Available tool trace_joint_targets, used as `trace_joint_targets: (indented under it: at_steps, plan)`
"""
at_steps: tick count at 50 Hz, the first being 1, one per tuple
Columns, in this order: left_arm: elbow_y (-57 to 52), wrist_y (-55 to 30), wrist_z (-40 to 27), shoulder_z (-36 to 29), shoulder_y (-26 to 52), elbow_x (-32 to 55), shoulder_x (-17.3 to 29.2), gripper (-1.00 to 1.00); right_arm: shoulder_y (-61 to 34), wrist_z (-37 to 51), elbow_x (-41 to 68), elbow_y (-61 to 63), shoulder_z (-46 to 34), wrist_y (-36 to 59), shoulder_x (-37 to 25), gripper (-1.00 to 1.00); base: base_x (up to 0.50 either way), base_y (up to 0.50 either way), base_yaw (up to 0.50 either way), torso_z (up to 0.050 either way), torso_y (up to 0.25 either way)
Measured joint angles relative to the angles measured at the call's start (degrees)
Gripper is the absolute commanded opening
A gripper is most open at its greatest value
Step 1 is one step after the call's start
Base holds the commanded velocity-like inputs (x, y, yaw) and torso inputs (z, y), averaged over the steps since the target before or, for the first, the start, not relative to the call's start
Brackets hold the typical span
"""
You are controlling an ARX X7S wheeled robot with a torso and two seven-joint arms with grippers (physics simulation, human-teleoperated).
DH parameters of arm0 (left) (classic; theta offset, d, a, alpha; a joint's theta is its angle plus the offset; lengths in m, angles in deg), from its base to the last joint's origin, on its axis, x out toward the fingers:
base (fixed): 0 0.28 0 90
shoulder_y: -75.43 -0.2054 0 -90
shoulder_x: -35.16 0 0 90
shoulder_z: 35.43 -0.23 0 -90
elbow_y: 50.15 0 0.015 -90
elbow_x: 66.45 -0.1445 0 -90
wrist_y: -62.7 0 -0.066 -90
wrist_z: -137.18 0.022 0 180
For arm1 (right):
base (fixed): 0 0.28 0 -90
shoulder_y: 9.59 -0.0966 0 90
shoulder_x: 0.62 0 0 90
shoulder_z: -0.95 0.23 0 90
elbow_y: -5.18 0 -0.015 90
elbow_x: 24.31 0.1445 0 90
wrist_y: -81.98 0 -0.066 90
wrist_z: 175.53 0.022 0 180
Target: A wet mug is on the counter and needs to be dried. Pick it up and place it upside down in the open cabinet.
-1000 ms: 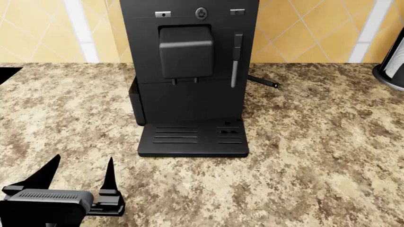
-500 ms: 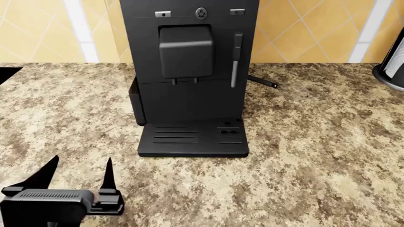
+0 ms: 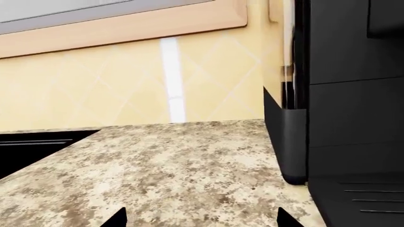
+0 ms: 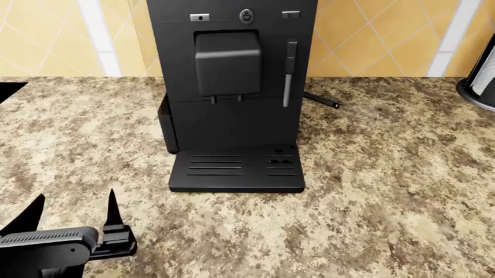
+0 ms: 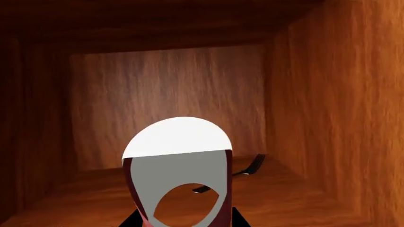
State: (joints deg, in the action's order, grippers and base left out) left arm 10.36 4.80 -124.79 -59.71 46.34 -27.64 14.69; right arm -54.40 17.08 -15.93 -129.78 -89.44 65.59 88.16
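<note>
- Left wrist view: the left gripper point(image 3: 200, 218) shows only two dark fingertips, wide apart and holding nothing, above the counter point(image 3: 170, 165); the black coffee machine point(image 3: 341, 118) stands close beside.
- Head view: the left gripper point(image 4: 71, 211) hangs open over the counter's near left part.
- Right wrist view: the mug point(image 5: 180, 177) sits between the right gripper's fingers point(image 5: 134, 219), inside the wooden cabinet point(image 5: 315, 104); a fork point(image 5: 243, 171) lies behind it.
</note>
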Motion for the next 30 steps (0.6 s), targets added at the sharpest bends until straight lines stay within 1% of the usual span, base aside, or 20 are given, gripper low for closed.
trace_joint_targets:
  at_steps: [14,24,30]
  plan:
    - [-0.5,0.7,-0.5,0.7,-0.7,-0.6,1.3,1.00,0.0,3.8,6.4,-2.4,-3.8,-2.4,0.9,-1.00,0.00,0.00,0.00,0.001,0.001]
    - [-1.3,0.6,-1.1,1.2,-1.2,-1.9,2.1,1.00,-0.1,6.1,10.5,-2.1,-6.1,-2.7,1.1,-1.00,0.00,0.00,0.00,0.009,-0.221]
    - [-1.5,0.9,-1.4,1.5,-1.6,-2.5,2.5,1.00,0.1,7.1,12.0,-1.8,-7.0,-2.6,1.2,-1.00,0.00,0.00,0.00,0.002,-0.014]
